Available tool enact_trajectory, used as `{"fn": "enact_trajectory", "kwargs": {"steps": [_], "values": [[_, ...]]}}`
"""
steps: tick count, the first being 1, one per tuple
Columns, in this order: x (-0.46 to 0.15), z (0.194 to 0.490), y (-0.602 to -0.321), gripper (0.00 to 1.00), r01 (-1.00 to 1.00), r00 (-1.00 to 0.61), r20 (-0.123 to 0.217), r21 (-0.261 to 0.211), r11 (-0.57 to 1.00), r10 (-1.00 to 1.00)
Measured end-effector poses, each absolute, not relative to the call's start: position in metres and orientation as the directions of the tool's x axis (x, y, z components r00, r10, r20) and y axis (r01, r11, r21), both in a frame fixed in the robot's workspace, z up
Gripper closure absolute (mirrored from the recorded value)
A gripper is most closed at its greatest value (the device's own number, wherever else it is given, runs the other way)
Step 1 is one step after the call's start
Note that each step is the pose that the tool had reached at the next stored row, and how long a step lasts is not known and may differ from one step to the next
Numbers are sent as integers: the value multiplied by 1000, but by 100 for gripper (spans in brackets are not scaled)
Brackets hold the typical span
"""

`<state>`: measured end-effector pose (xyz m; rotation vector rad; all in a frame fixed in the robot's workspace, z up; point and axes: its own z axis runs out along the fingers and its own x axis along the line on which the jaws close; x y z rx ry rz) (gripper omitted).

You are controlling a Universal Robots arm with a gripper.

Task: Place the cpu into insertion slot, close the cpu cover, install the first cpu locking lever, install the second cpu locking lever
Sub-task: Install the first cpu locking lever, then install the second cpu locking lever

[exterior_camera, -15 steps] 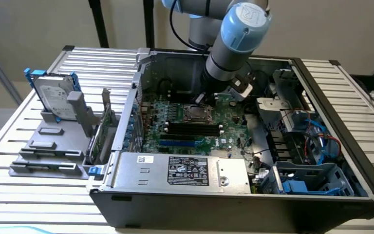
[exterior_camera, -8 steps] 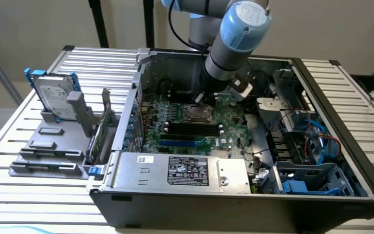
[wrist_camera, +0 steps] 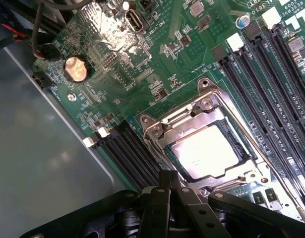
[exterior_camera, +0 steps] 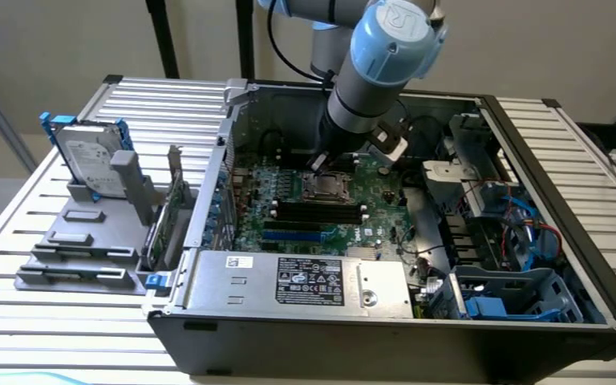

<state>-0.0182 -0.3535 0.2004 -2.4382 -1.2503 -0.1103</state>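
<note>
Now the hand [wrist_camera: 174, 198] hovers just over the cover [wrist_camera: 202, 144], chip [wrist_camera: 204, 151] seated beneath; its grip is empty.

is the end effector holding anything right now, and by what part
No, nothing. The end effector is above the insertion slot, where the cpu already sits; no held object is visible.

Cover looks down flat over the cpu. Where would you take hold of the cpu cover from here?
Probably take the cpu cover by the rounded tab at its end, coming straight down from above. The cover lies flat around the cpu, offering little edge elsewhere, and long black memory slots flank both sides.
</note>
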Motion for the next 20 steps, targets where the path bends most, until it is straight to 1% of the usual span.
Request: {"fn": "enact_trajectory", "kwargs": {"steps": [16, 20], "values": [[-18, 200, -354, 89, 794, 598, 246, -311, -522, 763], [-18, 206, -357, 89, 794, 598, 246, -311, -522, 763]]}}
